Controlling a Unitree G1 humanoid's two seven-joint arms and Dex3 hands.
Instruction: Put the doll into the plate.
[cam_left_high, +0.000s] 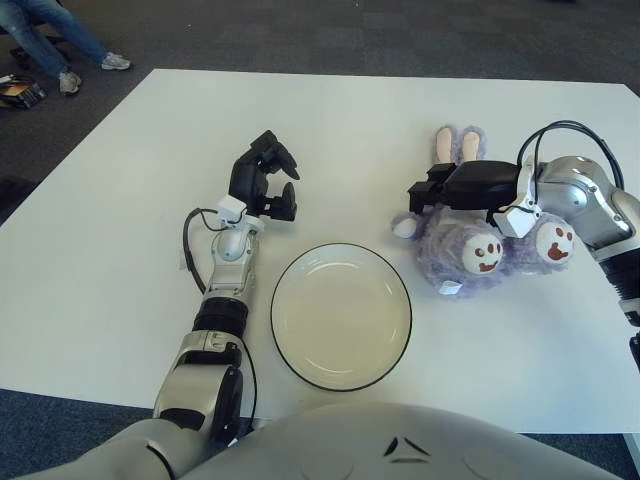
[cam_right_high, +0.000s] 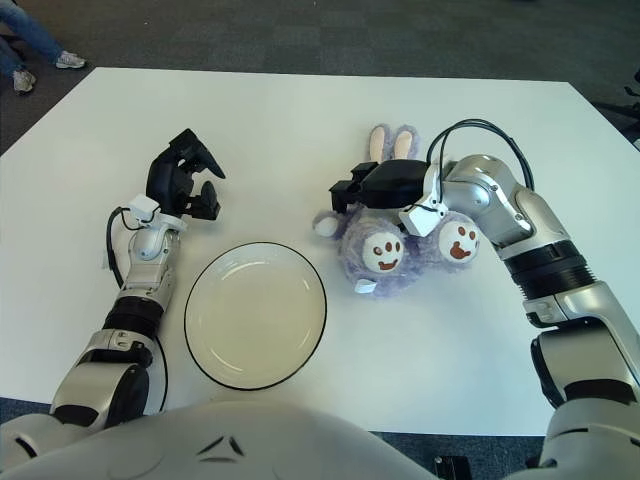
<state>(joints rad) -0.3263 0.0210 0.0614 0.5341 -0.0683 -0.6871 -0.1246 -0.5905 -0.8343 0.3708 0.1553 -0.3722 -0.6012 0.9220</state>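
Observation:
A purple plush bunny doll (cam_left_high: 455, 255) lies on the white table (cam_left_high: 120, 250), just right of the plate, with its ears pointing away and its two smiley-faced feet toward me. The cream plate (cam_left_high: 341, 316) with a dark rim sits empty at the table's front centre. My right hand (cam_left_high: 425, 195) lies across the top of the doll's body, fingers stretched out past its left side and not closed around it. My left hand (cam_left_high: 268, 180) is raised left of the plate, fingers relaxed, holding nothing.
The table's front edge runs just below the plate. A person's legs and shoes (cam_left_high: 70, 60) show on the dark carpet at the far left, beyond the table. A cable loops over my right wrist (cam_left_high: 565, 130).

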